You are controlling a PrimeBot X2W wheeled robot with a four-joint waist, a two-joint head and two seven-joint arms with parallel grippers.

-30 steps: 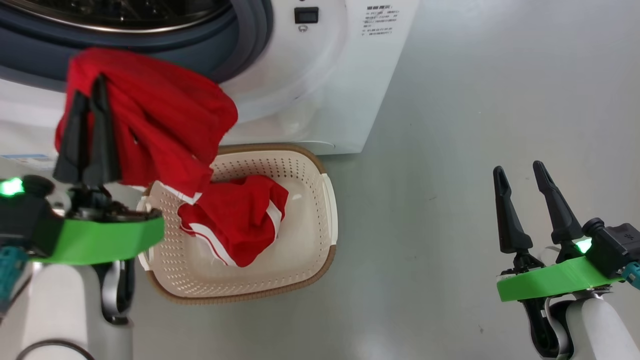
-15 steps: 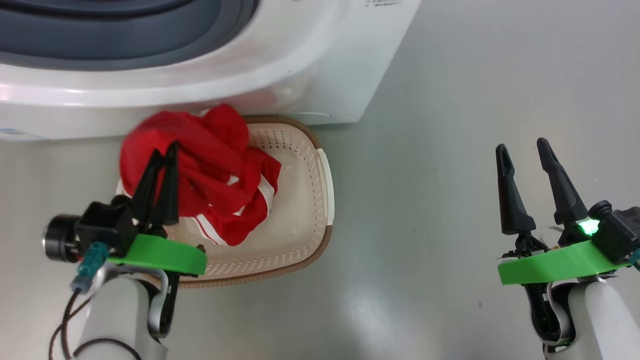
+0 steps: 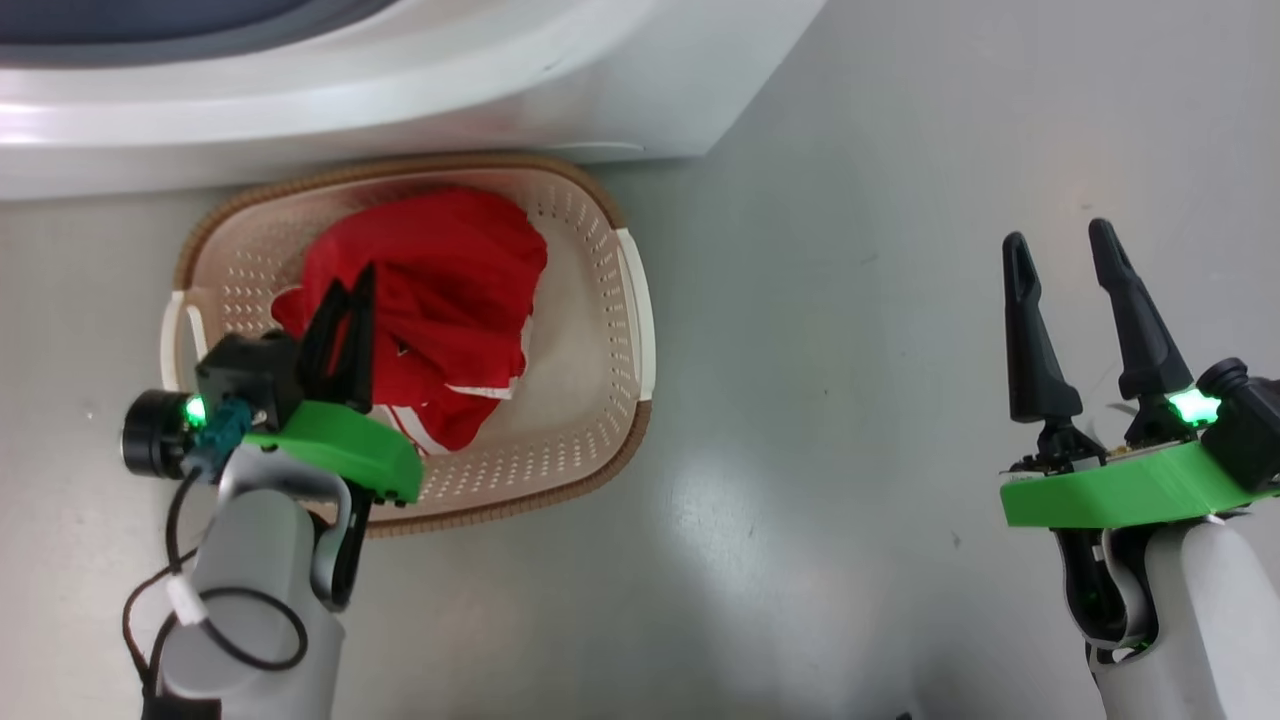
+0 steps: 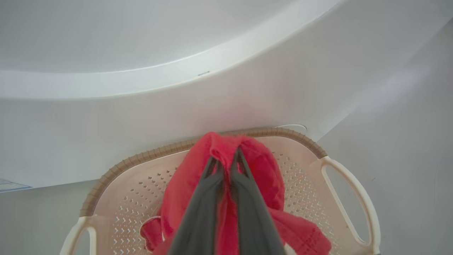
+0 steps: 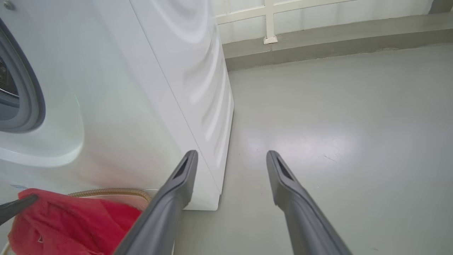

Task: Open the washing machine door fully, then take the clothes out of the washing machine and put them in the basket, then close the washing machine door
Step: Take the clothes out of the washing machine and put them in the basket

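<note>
The clothes, a bright red garment with white stripe trim, lie heaped inside the basket. A fold of the red fabric is caught between the two dark fingers of the left pincer, which are pressed together on it with only cloth between them. In the left wrist view the fabric bunches over the fingertips and spills down on either side of them onto the perforated cream bottom of the basket beneath. The basket's brown woven-look rim curves just beyond the pincer's tips, and its white side handles sit out to either side. Directly past that rim rises the white front of the washing machine; whether rim and panel touch cannot be told. A strip of its grey gasket shows further ahead of the left pincer. The right pincer stands well apart from the basket, off to the right of the left pincer, above the bare grey floor, its fingers spread wide with nothing between them. In the right wrist view the machine's white corner stands just left of its fingers, and the red heap lies low to their left.
</note>
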